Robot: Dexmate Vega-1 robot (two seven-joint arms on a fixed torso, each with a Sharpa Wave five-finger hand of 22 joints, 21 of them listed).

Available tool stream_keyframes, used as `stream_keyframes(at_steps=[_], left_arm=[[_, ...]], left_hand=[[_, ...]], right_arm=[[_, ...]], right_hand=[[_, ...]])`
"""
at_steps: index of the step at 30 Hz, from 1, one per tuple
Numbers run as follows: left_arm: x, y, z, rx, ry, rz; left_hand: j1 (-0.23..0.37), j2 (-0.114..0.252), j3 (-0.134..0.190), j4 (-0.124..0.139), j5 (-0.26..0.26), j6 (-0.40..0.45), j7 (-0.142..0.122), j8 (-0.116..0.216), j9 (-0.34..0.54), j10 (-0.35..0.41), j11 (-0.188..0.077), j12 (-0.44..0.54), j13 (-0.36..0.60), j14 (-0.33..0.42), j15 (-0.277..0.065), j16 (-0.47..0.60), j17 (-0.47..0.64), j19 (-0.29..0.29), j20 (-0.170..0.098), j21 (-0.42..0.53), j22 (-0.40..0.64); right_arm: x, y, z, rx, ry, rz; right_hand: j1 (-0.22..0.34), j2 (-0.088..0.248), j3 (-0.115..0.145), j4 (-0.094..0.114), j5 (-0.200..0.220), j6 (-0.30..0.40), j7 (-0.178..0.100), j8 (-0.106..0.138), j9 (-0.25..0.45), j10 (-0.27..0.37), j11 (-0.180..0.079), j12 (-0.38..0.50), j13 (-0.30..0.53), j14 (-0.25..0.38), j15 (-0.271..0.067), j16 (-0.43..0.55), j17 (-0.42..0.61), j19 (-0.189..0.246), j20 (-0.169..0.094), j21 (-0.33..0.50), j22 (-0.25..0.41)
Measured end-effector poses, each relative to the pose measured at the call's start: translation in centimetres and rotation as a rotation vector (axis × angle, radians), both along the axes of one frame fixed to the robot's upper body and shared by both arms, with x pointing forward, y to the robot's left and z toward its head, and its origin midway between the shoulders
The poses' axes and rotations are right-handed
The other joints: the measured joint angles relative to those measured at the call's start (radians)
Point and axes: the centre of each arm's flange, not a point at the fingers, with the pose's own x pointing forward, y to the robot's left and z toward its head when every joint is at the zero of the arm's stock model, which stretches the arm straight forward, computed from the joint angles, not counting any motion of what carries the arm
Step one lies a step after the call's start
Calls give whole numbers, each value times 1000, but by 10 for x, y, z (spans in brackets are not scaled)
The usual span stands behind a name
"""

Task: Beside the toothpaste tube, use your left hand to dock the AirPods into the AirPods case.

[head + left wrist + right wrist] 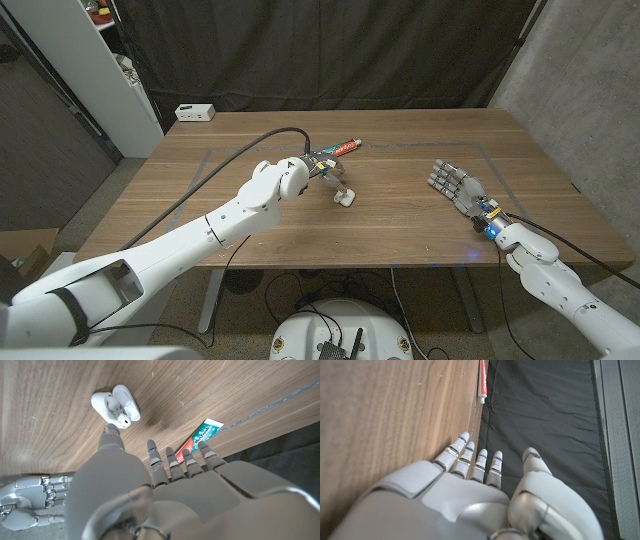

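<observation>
The white AirPods case (345, 196) lies with its lid up at the table's middle, just in front of the red and teal toothpaste tube (338, 149). In the left wrist view the case (111, 401) holds a white earbud (121, 418) that sticks out of its well. My left hand (328, 172) hovers between tube and case, its fingers apart over the tube (201, 436) and its thumb tip at the case's edge beside the earbud. My right hand (456, 187) stands apart at the right with spread fingers and nothing in it; the right wrist view shows this hand (470, 490) and the tube (481, 380).
A small white box (195, 112) sits at the table's far left corner, with a white shelf unit (110, 70) beyond it. A black cable (225, 160) arcs over my left arm. A black curtain hangs behind the table. A faint taped rectangle marks the tabletop.
</observation>
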Motion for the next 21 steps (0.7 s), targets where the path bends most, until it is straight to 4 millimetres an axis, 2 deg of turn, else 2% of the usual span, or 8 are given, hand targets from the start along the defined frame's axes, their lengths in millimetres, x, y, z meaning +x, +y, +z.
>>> stream_keyframes(at_steps=[3, 5, 8, 13, 16, 21], left_arm=[[0, 2, -3, -22, 4, 1], [-1, 5, -3, -43, 6, 3], [-3, 9, -5, -66, 15, 9], [-6, 19, -7, -84, 32, 22], [-7, 25, -9, -88, 52, 30], [-7, 36, -13, -92, 84, 41]], left_hand=[[-36, 30, -7, 31, -11, -23, 12, 0, 0, 8, 0, 7, 2, 8, 0, 1, 5, 3, -3, 6, 2], [-64, 23, -18, 45, -16, -33, 23, 0, 0, 8, 0, 7, 3, 8, 0, 1, 5, -2, -9, 6, 3], [-93, -3, -35, 58, -22, -48, 18, 0, 0, 6, -1, 7, 3, 7, 0, 1, 4, -2, -9, 6, 0], [-108, -52, -69, 48, -20, -86, 6, 0, -3, -22, -7, 2, 3, -14, 0, -4, 2, -6, -5, 6, 0], [-106, -86, -91, 40, -1, -117, 1, -4, -3, -35, -4, 2, 3, -27, 2, -4, 2, -6, -5, 6, 0], [-97, -141, -140, 30, 65, -239, -45, -11, -3, -64, 0, -6, 3, -43, 4, -4, 2, -10, -1, 6, 0]], right_arm=[[0, 0, 0, 0, 1, 0], [0, 0, 0, 1, 1, 0], [0, 0, -1, 2, 2, -1], [1, -1, -2, 3, 4, -1], [1, -1, -2, 2, 6, 0], [2, -1, -2, 0, 8, 4]], right_hand=[[0, 0, 0, 0, 0, 0, 0, 0, 0, 0, 0, 0, 0, 0, 0, 0, 0, 0, 0, 0, 0], [0, 0, 0, 0, 0, 0, 0, 0, 0, 0, 0, 0, 0, 0, 0, 0, 0, 0, 0, 0, 0], [0, 0, 0, 0, 0, 0, 0, 0, 0, 4, 4, 0, 0, 0, 0, 0, 0, 0, 0, 0, 0], [0, 0, 0, 0, 0, 0, 0, 0, 0, 4, 4, 0, 1, 0, 0, 6, 0, 0, 0, 0, 0], [0, 0, 0, 0, 0, 0, 0, 0, 0, 4, 4, 0, 2, 0, 0, 6, 0, 0, 0, 4, 1], [-4, -4, 0, 0, 0, 0, 0, 0, 0, 4, 4, 0, 2, 0, 0, 6, 0, 4, 3, 4, 5]])
